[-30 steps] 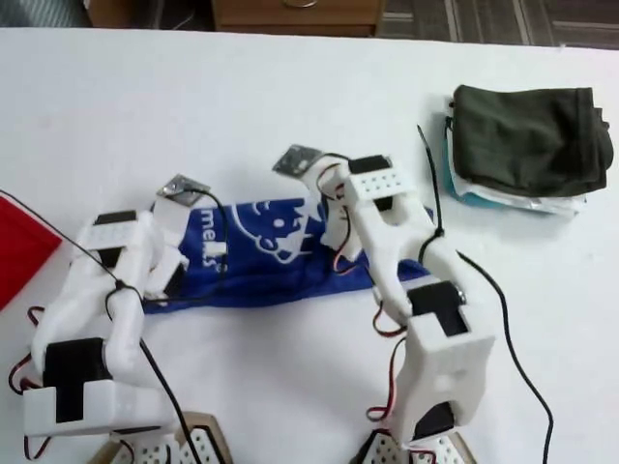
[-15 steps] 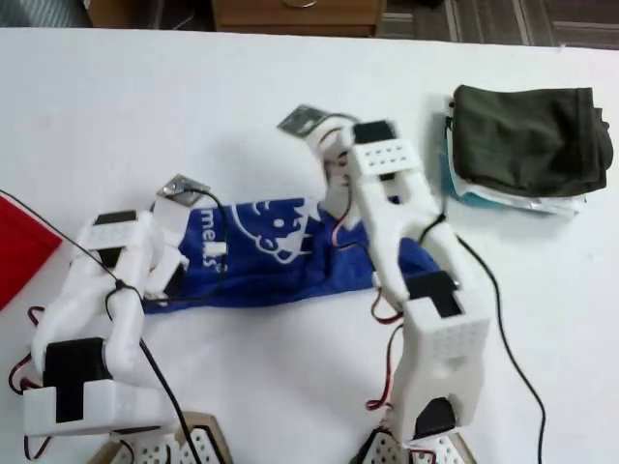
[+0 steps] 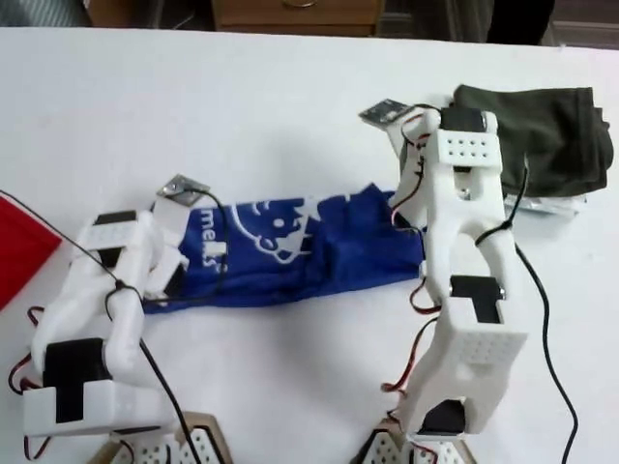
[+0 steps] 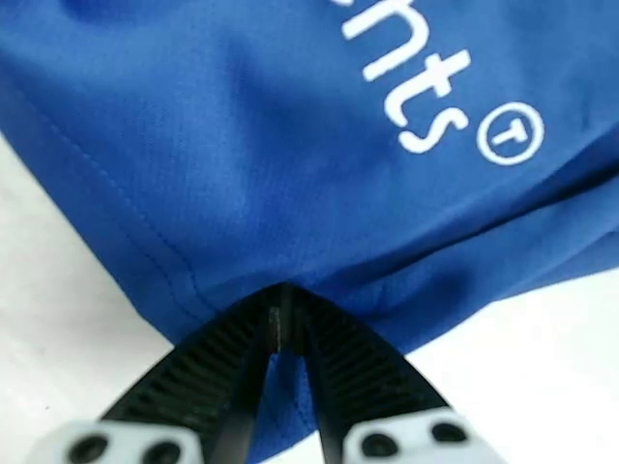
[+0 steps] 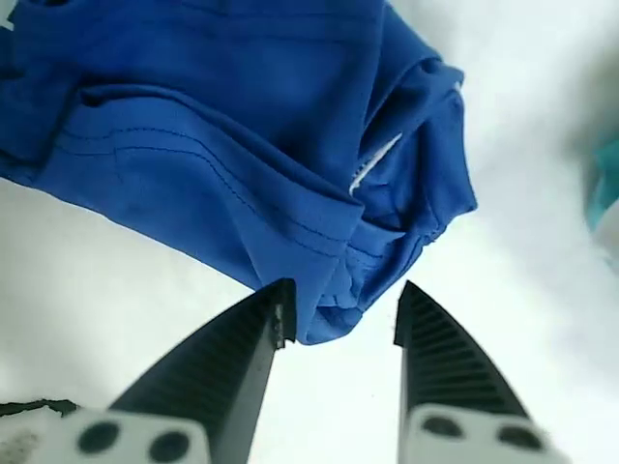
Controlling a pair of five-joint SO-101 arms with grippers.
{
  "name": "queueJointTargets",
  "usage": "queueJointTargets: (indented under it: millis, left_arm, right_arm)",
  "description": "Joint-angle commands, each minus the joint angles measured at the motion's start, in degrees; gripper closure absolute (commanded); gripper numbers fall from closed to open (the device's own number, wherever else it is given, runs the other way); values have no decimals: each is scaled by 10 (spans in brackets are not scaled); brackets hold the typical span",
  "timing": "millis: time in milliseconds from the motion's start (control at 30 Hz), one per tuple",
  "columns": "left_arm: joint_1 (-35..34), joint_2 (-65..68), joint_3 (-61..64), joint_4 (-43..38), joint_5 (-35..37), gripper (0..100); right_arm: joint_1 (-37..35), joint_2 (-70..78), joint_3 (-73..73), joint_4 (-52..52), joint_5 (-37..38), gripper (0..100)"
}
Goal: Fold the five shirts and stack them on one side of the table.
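Observation:
A blue shirt [image 3: 290, 253] with white print lies folded into a long strip across the middle of the table. My left gripper [image 4: 281, 324] is shut on the blue shirt's [image 4: 290, 145] edge, at the strip's left end [image 3: 179, 266]. My right gripper [image 5: 340, 314] is open above the blue shirt's [image 5: 242, 145] crumpled right end, nothing held; in the high view it hangs near that end [image 3: 411, 208]. A stack of folded shirts [image 3: 532, 145], dark green on top, lies at the table's right side.
A red cloth [image 3: 19, 246] lies at the table's left edge. Black cables trail from both arms across the table. The far half of the white table [image 3: 193, 106] is bare except for the stack. A wooden cabinet [image 3: 295, 14] stands beyond the far edge.
My right arm swung right, toward the stack, and the shirt's right end stayed about where it was. My left gripper stayed put on the shirt.

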State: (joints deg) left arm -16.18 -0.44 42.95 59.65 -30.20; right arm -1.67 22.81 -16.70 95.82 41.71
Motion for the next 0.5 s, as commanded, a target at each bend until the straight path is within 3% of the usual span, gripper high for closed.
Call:
queueJointTargets:
  millis: [0,333,467]
  left_arm:
    - [-17,10,-15,-19,2,975]
    - [-17,10,-15,-19,2,975]
    - [-16,10,-15,-19,2,975]
  right_arm:
    - [5,15,-24,-9,4,829]
    - [0,77,-25,-74,4,834]
    - [0,75,-25,-95,4,962]
